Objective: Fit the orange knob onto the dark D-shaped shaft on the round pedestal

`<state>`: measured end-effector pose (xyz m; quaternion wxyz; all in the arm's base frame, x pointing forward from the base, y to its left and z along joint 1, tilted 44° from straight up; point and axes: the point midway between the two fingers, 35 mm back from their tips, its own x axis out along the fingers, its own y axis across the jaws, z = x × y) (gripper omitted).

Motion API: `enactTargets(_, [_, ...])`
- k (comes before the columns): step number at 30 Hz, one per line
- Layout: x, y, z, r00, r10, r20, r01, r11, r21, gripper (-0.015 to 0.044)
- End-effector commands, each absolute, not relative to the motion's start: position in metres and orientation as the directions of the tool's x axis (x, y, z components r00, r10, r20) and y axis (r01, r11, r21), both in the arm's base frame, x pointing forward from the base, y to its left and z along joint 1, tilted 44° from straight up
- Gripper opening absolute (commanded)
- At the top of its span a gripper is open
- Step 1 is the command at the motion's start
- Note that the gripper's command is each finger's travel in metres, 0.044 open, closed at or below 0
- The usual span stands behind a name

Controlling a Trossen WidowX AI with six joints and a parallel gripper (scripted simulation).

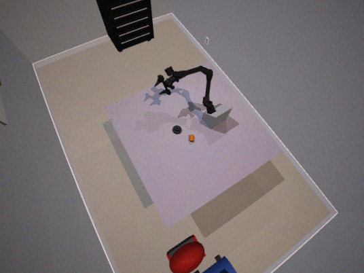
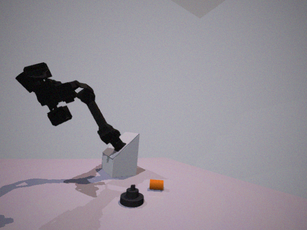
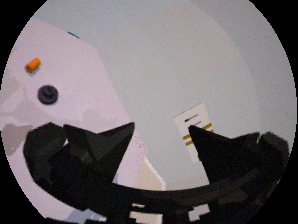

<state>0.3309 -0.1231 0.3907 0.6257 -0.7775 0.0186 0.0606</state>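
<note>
One small orange cylindrical knob (image 2: 156,184) lies on its side on the pale lilac table (image 2: 229,206), just beside the dark round pedestal (image 2: 132,198), apart from it and not touching. From the pedestal's middle rises the short dark shaft (image 2: 132,188), bare, with nothing fitted on it. Behind both stands a light grey wedge-shaped block (image 2: 126,160), and the black jointed arm (image 2: 95,111) is mounted on its sloped top face. The arm reaches up and away from the block, so the black pincer (image 2: 43,86) hangs high in the air, well apart from the knob and the pedestal. Its fingers are spread wide and grip nothing; in the wrist view the two dark fingertips point into open space with a broad gap between them, and the knob (image 3: 32,64) and pedestal (image 3: 47,94) show small and far off at the left. From above, the knob (image 1: 191,138) and pedestal (image 1: 176,130) sit near the middle of the table, on the near side of the block (image 1: 217,117), while the pincer (image 1: 162,85) hovers near the table's far edge.
</note>
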Motion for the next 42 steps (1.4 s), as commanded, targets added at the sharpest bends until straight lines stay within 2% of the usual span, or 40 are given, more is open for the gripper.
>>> enactTargets(1, [0.333,-0.121,0.389,0.991,0.057,-0.12,-0.106,-0.214,-0.971,0.0426])
enactTargets(4, [0.355,-0.096,0.362,0.973,0.149,-0.176,-0.154,-0.15,-0.977,0.044])
enactTargets(11, [0.402,-0.08,0.268,0.889,0.126,-0.441,-0.456,0.147,-0.878,0.044])
enactTargets(17, [0.42,-0.043,0.159,0.689,0.081,-0.721,-0.694,0.364,-0.622,0.044])
enactTargets(24, [0.395,0.005,0.04,0.353,-0.079,-0.932,-0.793,0.503,-0.343,0.044])
enactTargets(29, [0.35,0.032,-0.033,0.11,-0.319,-0.941,-0.798,0.537,-0.275,0.044])
enactTargets(32, [0.31,0.04,-0.066,0.021,-0.517,-0.855,-0.806,0.497,-0.321,0.044])
enactTargets(34, [0.286,0.041,-0.081,0.013,-0.642,-0.766,-0.818,0.434,-0.378,0.044])
enactTargets(36, [0.277,0.041,-0.085,0.02,-0.687,-0.727,-0.823,0.402,-0.402,0.044])
enactTargets(42, [0.28,0.043,-0.086,0.02,-0.687,-0.726,-0.823,0.401,-0.403,0.044])
